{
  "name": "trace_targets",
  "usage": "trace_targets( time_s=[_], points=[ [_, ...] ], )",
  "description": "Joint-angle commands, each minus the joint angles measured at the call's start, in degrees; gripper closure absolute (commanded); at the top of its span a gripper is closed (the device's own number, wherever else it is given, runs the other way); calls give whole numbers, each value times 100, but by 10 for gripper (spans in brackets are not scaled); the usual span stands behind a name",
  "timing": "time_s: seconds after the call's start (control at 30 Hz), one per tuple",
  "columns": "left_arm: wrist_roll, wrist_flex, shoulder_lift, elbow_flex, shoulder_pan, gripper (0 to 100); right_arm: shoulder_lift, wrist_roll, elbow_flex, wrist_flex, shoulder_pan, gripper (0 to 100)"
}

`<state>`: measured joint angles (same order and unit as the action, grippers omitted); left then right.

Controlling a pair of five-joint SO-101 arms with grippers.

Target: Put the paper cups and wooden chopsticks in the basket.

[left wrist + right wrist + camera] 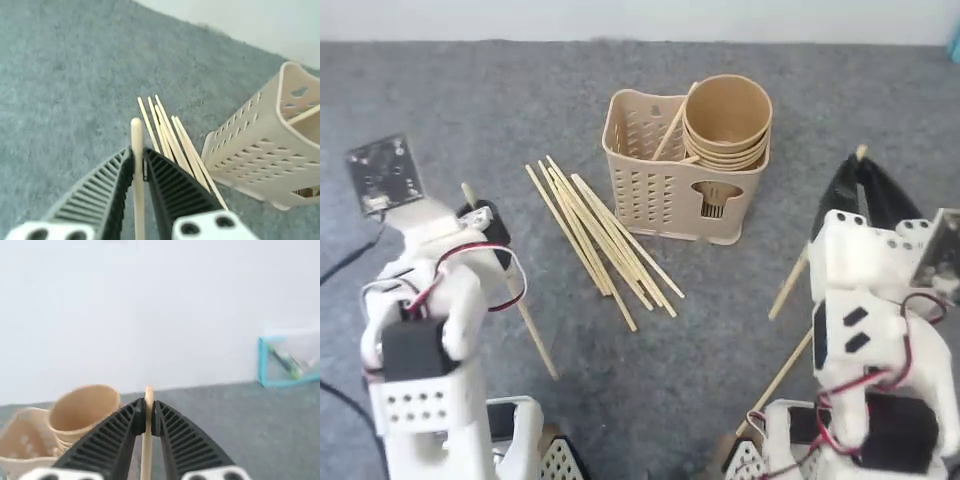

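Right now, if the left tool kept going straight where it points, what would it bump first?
Probably the loose chopsticks on the carpet, just beyond the chopstick the left tool grips. The basket sits off to one side. Depth is unclear.

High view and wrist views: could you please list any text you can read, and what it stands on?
None readable: the basket, the paper cups and the chopsticks show no print. Anything on the blue-edged box is too blurred to read.
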<state>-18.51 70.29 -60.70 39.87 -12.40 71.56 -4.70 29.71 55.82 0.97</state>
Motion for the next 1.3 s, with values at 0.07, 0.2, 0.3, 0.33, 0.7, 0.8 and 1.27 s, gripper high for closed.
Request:
trace_targets(
  time_s=[0.07, 0.2, 0.3, 0.33, 0.7, 0.8, 1.27],
  points=[
    [88, -659, -387, -136, -44, 987, -22, 211, -712, -963, -444, 991],
    [79, -1301, -642, -101, -334, 987, -189, 774, -1037, -1473, -690, 991],
    [79, -1758, -703, -101, -624, 987, -664, 800, -1424, -1754, -734, 991],
    [79, -1908, -703, -101, -703, 987, -875, 774, -1591, -1824, -769, 991],
    [-870, -3200, -756, 901, -1336, 987, -3574, -1046, -3868, -3090, -1341, 991],
    [-1064, -4229, -941, 1481, -1556, 987, -4136, -1064, -4281, -3090, -1578, 991],
    [-1108, -6268, -1574, 1938, -1547, 987, -5508, -1424, -4325, -2870, -1692, 991]
  ],
)
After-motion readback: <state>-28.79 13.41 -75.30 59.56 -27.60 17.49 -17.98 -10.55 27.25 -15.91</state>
